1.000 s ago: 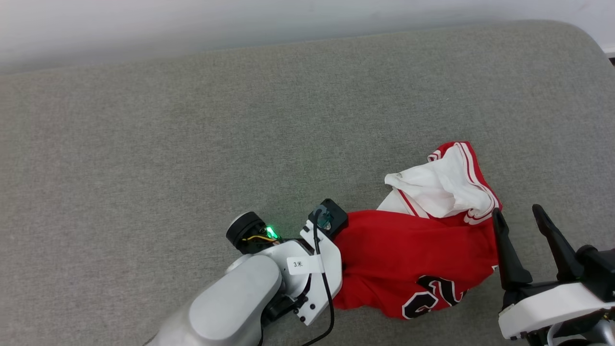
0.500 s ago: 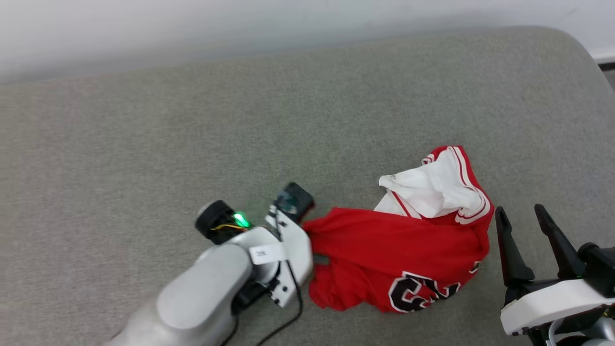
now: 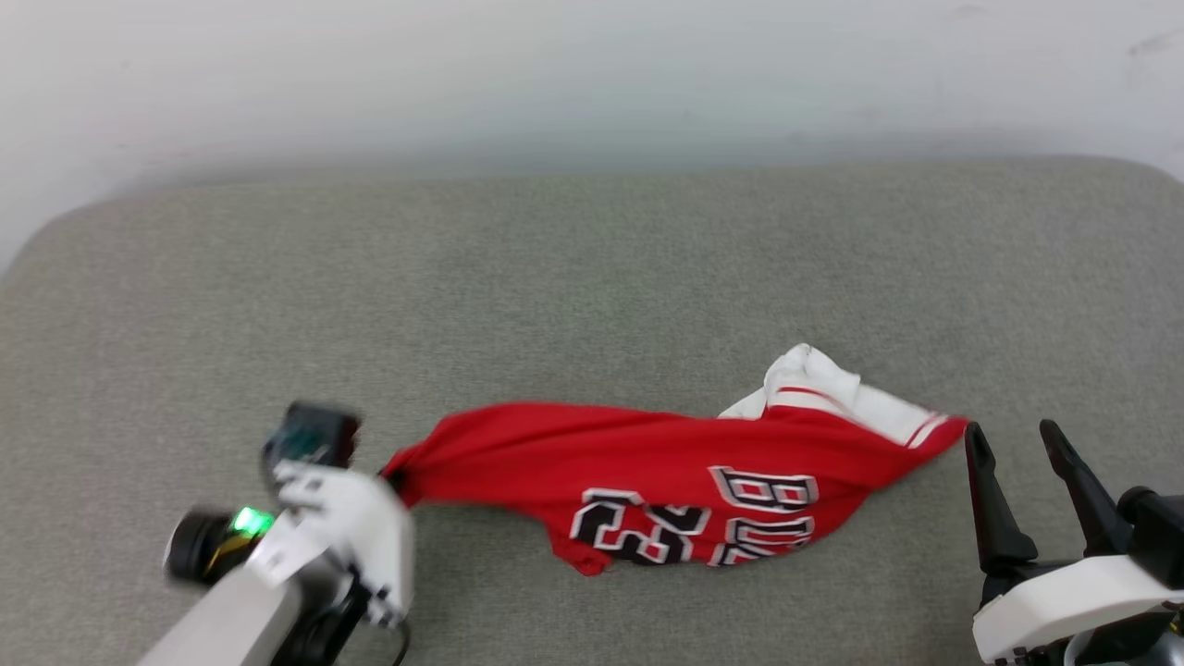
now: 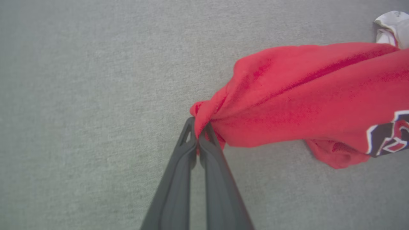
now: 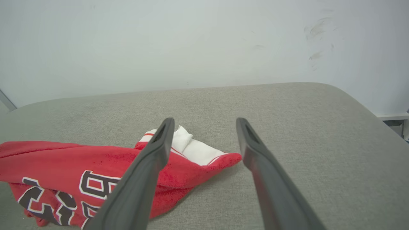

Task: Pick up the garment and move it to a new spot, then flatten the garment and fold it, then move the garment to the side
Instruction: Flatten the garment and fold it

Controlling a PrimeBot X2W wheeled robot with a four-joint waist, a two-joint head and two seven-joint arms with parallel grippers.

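Note:
The garment (image 3: 666,467), red with white sleeve cloth and black-and-white lettering, lies stretched into a long band across the grey cushion. My left gripper (image 4: 199,127) is shut on a bunched red corner of the garment (image 4: 306,95) at its left end. In the head view that gripper (image 3: 393,481) sits at the lower left, its fingers mostly hidden by the wrist. My right gripper (image 3: 1013,439) stands open at the lower right, just right of the garment's red tip, with nothing between its fingers. The right wrist view has the garment (image 5: 80,172) running from the left edge behind the left finger, its red tip reaching the right finger.
The grey cushion (image 3: 592,277) runs wide, with bare cloth behind and left of the garment. A pale wall (image 3: 592,74) rises behind its far edge. The cushion's rounded corners curve off at the far left (image 3: 55,222) and far right (image 5: 361,105).
My left gripper has shut on the garment's left corner and dragged it left, pulling the crumpled heap into a long band. The camera has shifted too. The right gripper stays open.

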